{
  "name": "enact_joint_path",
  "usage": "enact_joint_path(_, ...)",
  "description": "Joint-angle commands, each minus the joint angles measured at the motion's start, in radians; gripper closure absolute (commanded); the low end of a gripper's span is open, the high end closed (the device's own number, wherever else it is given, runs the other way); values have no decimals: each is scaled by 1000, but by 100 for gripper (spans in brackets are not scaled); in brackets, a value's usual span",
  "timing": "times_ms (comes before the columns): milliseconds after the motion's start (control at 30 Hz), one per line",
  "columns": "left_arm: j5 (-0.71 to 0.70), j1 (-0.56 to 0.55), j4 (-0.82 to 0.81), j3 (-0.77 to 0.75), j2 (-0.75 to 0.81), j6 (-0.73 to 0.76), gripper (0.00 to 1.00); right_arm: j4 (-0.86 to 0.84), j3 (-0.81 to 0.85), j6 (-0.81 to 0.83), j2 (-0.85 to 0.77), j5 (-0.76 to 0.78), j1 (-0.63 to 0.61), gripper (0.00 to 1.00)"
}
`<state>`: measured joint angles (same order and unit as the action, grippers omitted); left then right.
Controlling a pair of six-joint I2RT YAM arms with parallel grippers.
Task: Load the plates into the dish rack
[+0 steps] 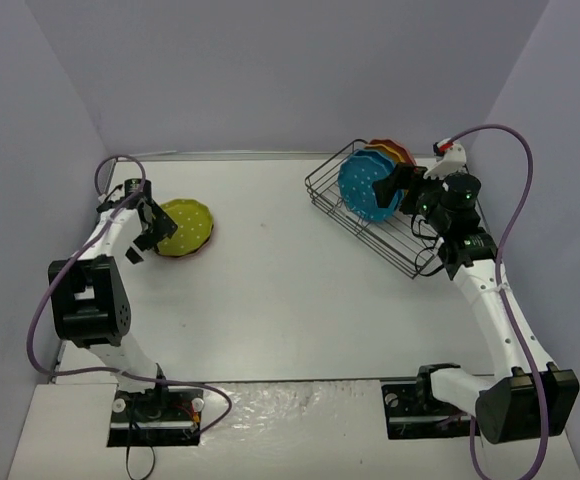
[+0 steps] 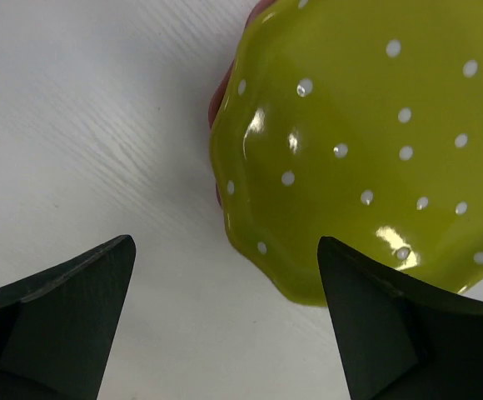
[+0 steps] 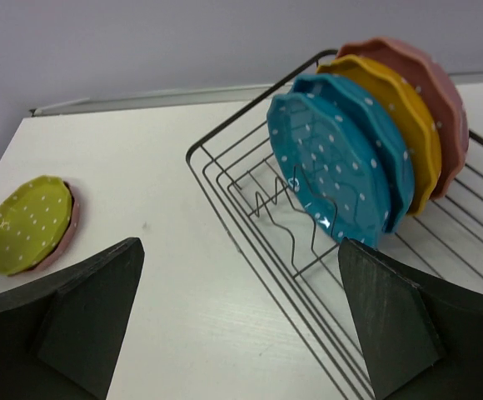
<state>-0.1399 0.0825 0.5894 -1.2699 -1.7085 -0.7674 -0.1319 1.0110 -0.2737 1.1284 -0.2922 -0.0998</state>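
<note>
On the near left of the white desk [image 1: 280,290], we see the left pincer [image 2: 225,243] spread wide with nothing between its dark wedge fingers. Just beyond it lies the lime green plate [image 2: 366,142], flat and face up. From the wrist view the plate sits ahead and to the right, with its near rim close to the right finger's tip and the left finger over bare desk. We judge the pincer needs to shift toward the plate before it can straddle that rim. The plate is round, so it offers no long axis. Its edge is scalloped and its surface is glossy and hard-looking, scattered with white dots. It rests on a pink plate [image 3: 73,223], of which only a sliver of rim shows. The left arm is clearly the nearer one, and the right is well apart from this stack.

Farther off on the right, the right pincer [image 3: 240,250] is also wide apart and empty, facing the dish rack [image 1: 385,240]. This is a black wire basket with a zigzag divider [image 3: 279,204]. Four plates stand on edge in it, packed close: a front teal plate [image 3: 325,167], a second teal plate [image 3: 383,125], an orange plate [image 3: 412,117] and a reddish-pink plate [image 3: 441,92] at the back. The near end of the rack has open slots.
</note>
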Motion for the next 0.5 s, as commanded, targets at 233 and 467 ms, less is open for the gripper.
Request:
enact_joint_path(233,54,37,-91,-83,-98,-93,61,-45,-46,7,-82,-70,-17,0)
enact_joint_path(467,60,40,-83,-91,-123,-93,76,-44,-48,26,-80,-67,-20,0)
